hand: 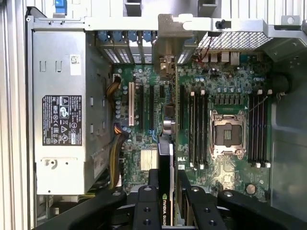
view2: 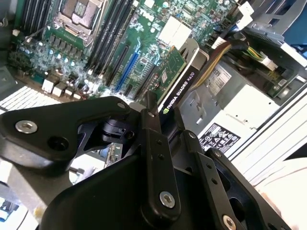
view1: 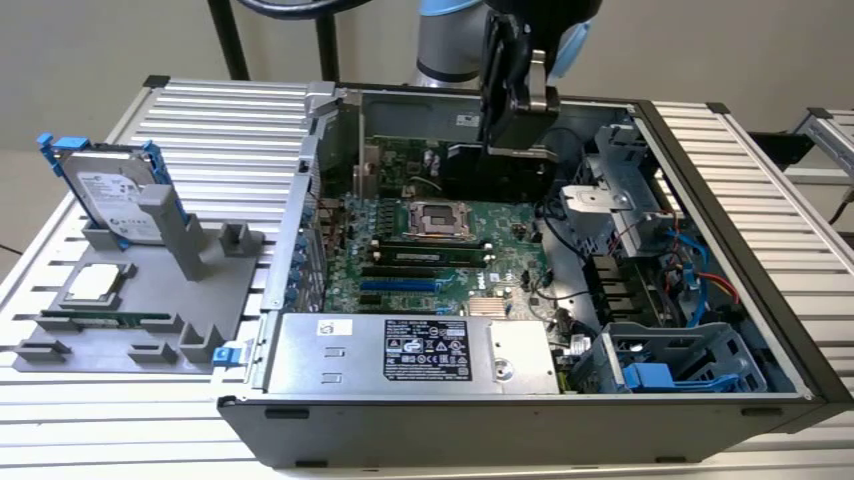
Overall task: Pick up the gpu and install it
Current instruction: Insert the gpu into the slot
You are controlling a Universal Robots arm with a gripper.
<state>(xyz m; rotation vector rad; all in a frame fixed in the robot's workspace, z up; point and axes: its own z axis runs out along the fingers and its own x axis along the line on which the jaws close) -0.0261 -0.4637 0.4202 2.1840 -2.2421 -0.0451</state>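
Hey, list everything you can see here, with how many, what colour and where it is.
gpu: one, green and black, in the gripper, above the motherboard
case: one, black, open, on the table
motherboard: one, green, inside the case
power supply: one, silver, inside the case
hard drive: one, silver with blue rails, upright in the holder
memory stick: one, green, in the holder
holder: one, grey, exterior view's left of the case
table: one, silver slats, under everything
gripper: one, black, shut on the gpu
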